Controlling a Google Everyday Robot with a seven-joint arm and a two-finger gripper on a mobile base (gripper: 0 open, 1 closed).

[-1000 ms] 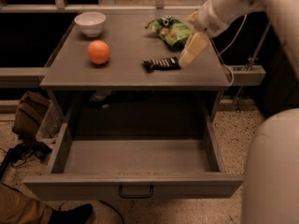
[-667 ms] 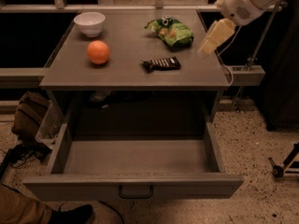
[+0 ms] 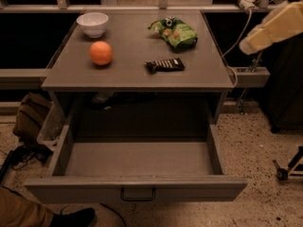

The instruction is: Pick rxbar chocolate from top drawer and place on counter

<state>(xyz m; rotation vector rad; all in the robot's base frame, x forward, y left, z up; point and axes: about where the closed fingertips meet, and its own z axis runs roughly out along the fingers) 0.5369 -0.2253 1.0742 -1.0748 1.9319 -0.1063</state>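
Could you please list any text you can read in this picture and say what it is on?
White lettering on the bar, lying on the counter: too blurred to read.
Print on the green bag: too blurred to read.
No text shows on the gripper, beyond the counter's right edge.

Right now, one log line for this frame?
bar: on counter | drawer: open, empty | gripper: raised right of counter, apart from bar

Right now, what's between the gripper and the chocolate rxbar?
Camera view: only bare counter and a white cable at its right edge, between the rxbar chocolate and the gripper hanging off to the right.
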